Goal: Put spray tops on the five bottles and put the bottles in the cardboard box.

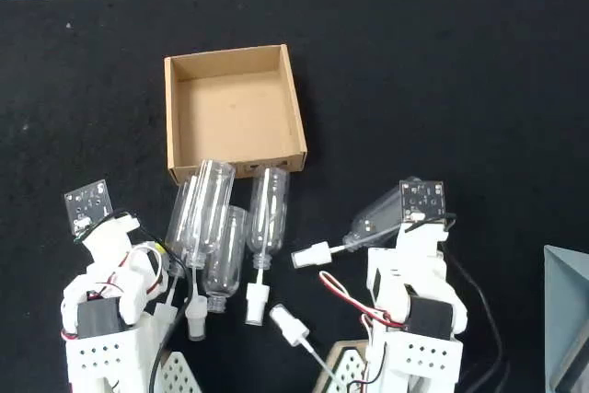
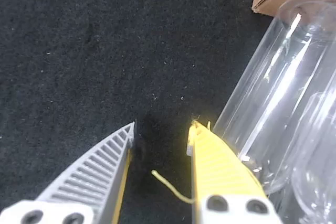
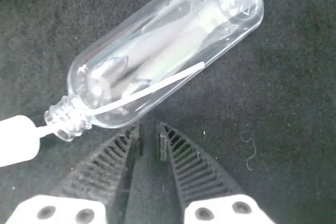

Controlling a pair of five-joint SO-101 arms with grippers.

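Step in hand: the capping. No bottle is in the cardboard box (image 1: 175, 117) yet, and I judge the task to be near its beginning.
Right fingers (image 3: 169, 141): almost closed, only a thin gap between them, and they grasp nothing. Their tips are low over the surface, just beside the single bottle (image 3: 168, 51).
Left fingers (image 2: 202, 145): spread apart and empty, over bare black surface (image 2: 79, 51), with the bottle cluster (image 2: 273, 98) just beside the yellow one.
Single bottle: it lies on its side in front of my right arm, apart from the others.
Its spray top (image 3: 16, 144): the thin tube goes in through the neck, but the white head is outside and the thread of the neck is bare, so it is not screwed on.
Bottle cluster: four bottles lie together just in front of the box, necks towards my arms; one rests across the others.
Other spray tops: one (image 1: 258, 302), one (image 1: 196, 321) and one (image 1: 291, 327) lie on the surface near the necks. I cannot tell if their tubes are already inside.
Next move: I think the right fingers must open wide enough for the single bottle or its white head. One arm should hold the body, the other push the head to the neck and turn it.
Care: the bottle is round and smooth, so it may roll away if it is pushed from the side.
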